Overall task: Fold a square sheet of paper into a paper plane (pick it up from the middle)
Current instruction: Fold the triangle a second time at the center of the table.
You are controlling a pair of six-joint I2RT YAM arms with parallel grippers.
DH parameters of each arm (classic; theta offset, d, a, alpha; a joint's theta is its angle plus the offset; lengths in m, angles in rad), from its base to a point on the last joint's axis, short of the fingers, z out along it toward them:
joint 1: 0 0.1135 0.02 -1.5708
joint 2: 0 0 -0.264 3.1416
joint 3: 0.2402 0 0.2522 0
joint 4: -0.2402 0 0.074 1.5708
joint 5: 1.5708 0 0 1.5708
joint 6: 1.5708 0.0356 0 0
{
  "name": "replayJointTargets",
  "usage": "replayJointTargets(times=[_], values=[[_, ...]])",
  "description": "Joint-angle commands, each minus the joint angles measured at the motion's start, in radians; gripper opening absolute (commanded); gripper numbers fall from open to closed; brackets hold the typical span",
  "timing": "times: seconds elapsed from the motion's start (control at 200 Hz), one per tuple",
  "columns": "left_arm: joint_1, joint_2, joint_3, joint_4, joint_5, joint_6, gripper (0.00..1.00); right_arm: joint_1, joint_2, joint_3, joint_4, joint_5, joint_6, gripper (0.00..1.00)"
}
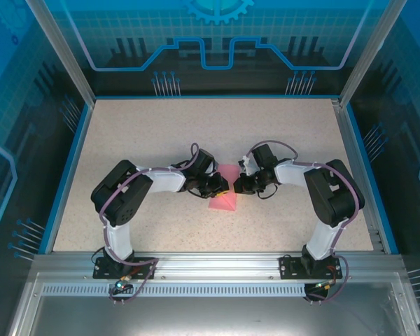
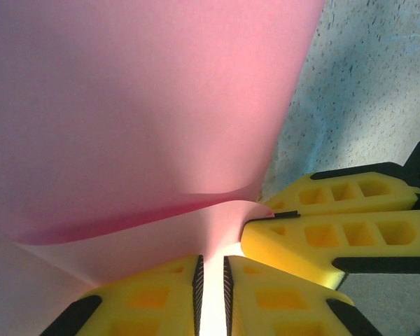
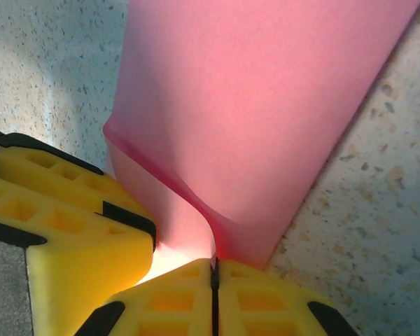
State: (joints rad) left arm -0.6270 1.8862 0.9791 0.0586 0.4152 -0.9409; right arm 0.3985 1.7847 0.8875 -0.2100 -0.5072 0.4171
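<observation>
Now: both arms meet mid-worktop (image 1: 126, 126), only the right one pinching the square sheet of paper (image 1: 222, 201) betw. them.
Sheet pos: centre of worktop, betw. the two wrists; curled & lifted at the pinch, rest slopes toward the surface. Can't tell if it touches.
Left fingers (image 2: 154, 294): nearly together, not clamped on the sheet, open gap betw. the pads.
Right fingers (image 3: 266, 301): pressed tight together on the sheet's edge, just beside left fingers.
Stage (est.): early fold, no dart shape yet.
Risk 1: right arm pulls too hard → thin paper tears at pinch.
Risk 2: curl flattens skewed → crooked crease.
Risk 3: right grip slips → sheet swings, alignment lost.
</observation>
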Motion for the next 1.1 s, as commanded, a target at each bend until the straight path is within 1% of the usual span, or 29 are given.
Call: replayJointTargets(times=[0.0, 0.365, 0.38, 0.48, 0.65, 0.995, 1.095], values=[[-0.008, 0.012, -0.016, -0.001, -0.013, 0.007, 0.18, -0.016, 0.027, 0.024, -0.014, -0.017, -0.008, 0.08], [-0.009, 0.022, -0.022, 0.0, -0.003, 0.018, 0.19, -0.016, -0.012, -0.002, -0.005, -0.016, 0.007, 0.09], [-0.009, 0.02, -0.022, 0.0, -0.001, 0.019, 0.19, -0.016, -0.015, -0.025, -0.006, -0.017, 0.007, 0.09], [-0.01, 0.013, -0.019, 0.0, -0.001, 0.025, 0.19, -0.015, -0.029, -0.035, -0.008, -0.018, 0.009, 0.09], [-0.01, 0.024, -0.007, -0.009, 0.004, 0.033, 0.19, -0.013, -0.019, -0.045, -0.002, -0.012, 0.015, 0.09], [-0.01, 0.049, -0.026, -0.009, -0.017, 0.032, 0.18, -0.014, -0.001, -0.014, -0.018, -0.005, 0.008, 0.1], [-0.011, 0.059, -0.032, -0.001, -0.023, 0.028, 0.18, -0.014, -0.013, -0.014, -0.029, 0.008, 0.008, 0.12]])
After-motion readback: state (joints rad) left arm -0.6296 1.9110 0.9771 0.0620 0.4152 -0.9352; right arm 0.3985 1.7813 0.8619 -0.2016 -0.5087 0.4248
